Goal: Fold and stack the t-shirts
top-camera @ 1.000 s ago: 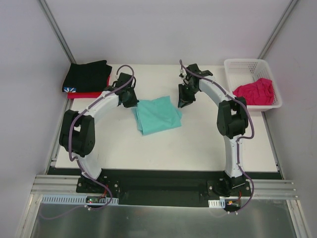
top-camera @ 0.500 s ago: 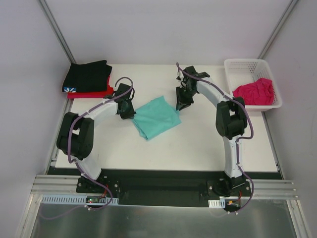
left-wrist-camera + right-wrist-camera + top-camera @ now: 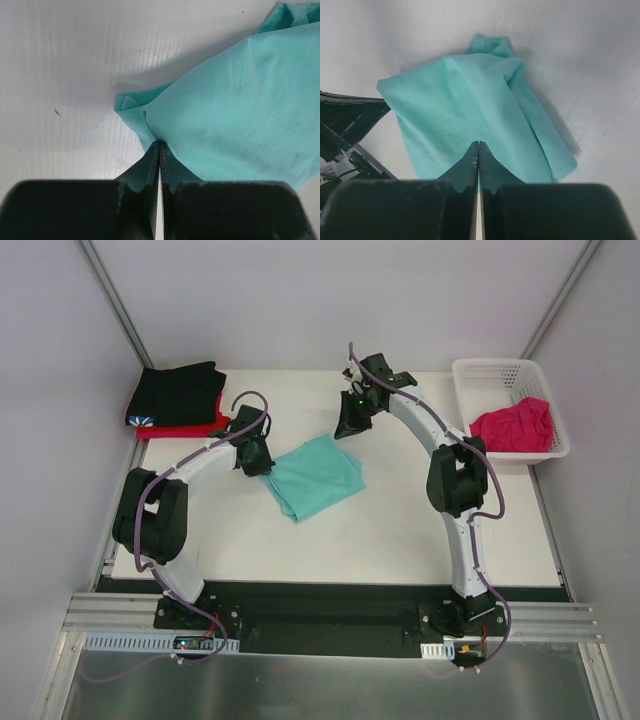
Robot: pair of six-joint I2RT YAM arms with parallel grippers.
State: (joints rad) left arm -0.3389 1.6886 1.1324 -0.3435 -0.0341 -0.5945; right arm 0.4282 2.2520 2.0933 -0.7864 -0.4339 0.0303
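Arching the left arm [image 3: 195,462] up from its base, bowing the elbow outward to the left, reaching the forearm inward. Tilting the left end effector [image 3: 160,145] downward, pressing its fingers together, pinching an edge of the teal-green t-shirt [image 3: 235,100]. Stretching the right arm [image 3: 430,425] far forward, curving inward at the wrist. Holding the right end effector [image 3: 478,145] raised, pointing down, fingers closed flat against each other.

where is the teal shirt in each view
Top external: teal t-shirt mid-table, between the arms.
Left wrist: teal t-shirt fills the right, corner pinched by the left gripper.
Right wrist: teal t-shirt centre, past the shut right gripper.
Shared landmark: left gripper on its corner.
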